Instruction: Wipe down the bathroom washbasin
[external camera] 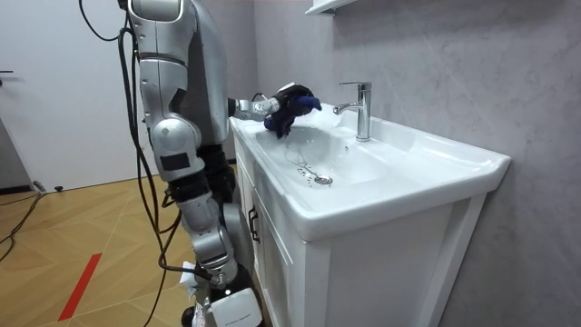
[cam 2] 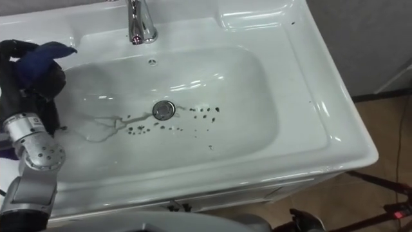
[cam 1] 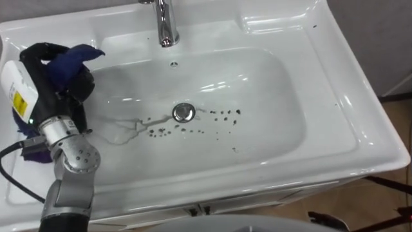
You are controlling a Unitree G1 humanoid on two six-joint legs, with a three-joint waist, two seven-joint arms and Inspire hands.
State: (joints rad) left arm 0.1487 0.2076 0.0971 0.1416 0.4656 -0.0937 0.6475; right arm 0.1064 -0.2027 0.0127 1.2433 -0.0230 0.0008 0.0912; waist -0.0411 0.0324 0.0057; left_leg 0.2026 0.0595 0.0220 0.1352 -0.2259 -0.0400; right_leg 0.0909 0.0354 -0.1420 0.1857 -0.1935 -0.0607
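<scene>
The white basin lies below me, with a chrome drain at its middle. Dark specks dot the bowl to the right of the drain and just below it. A thin grey smear runs off to its left. My left hand, black, is over the basin's left rim and is shut on a crumpled dark blue cloth, which bunches above the fingers. In the room view the cloth is held over the far end of the bowl.
A chrome tap stands at the back rim, centred. The flat counter ledge runs along the back right. Below the front edge is the white cabinet. I stand at the vanity's front, on the room view's left, on a wooden floor.
</scene>
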